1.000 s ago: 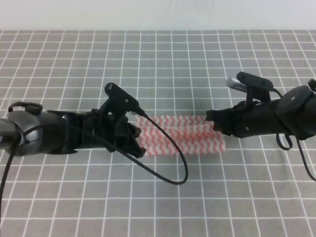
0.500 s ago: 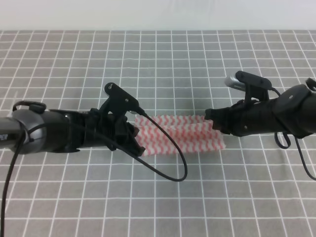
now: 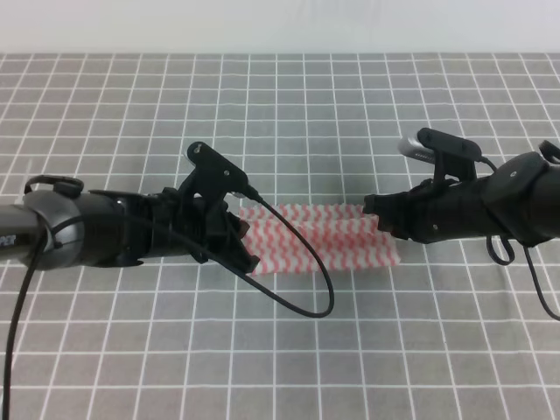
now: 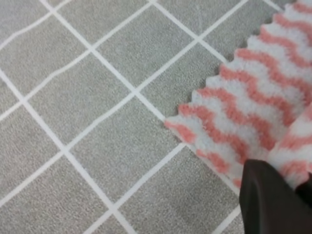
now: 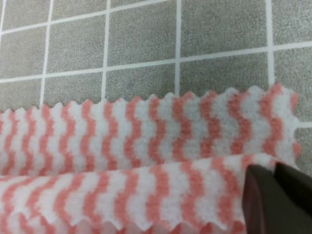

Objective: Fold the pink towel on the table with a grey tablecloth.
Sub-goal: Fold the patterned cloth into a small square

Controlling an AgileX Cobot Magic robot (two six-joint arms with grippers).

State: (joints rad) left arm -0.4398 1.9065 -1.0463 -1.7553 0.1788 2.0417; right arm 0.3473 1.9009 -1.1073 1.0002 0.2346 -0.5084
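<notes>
The pink towel [image 3: 319,238] lies on the table with a grey tablecloth [image 3: 280,122] as a long strip, one layer doubled over another. At the strip's left end my left gripper [image 3: 242,242] is down low. The left wrist view has its dark fingers [image 4: 267,195] pinching a raised fold of the towel [image 4: 243,112] beside a flat corner. My right gripper [image 3: 376,213] sits at the right end. In the right wrist view its fingers [image 5: 263,195] are closed on the upper layer's edge of the towel [image 5: 146,136].
White grid lines cross the grey cloth all around the towel. A black cable [image 3: 311,289] from the left arm loops over the towel's front left part. A pale wall edge [image 3: 280,26] bounds the far side of the table.
The left gripper has shifted slightly up and right at the towel's left end, and that end lies a little flatter. The right gripper has barely moved.
</notes>
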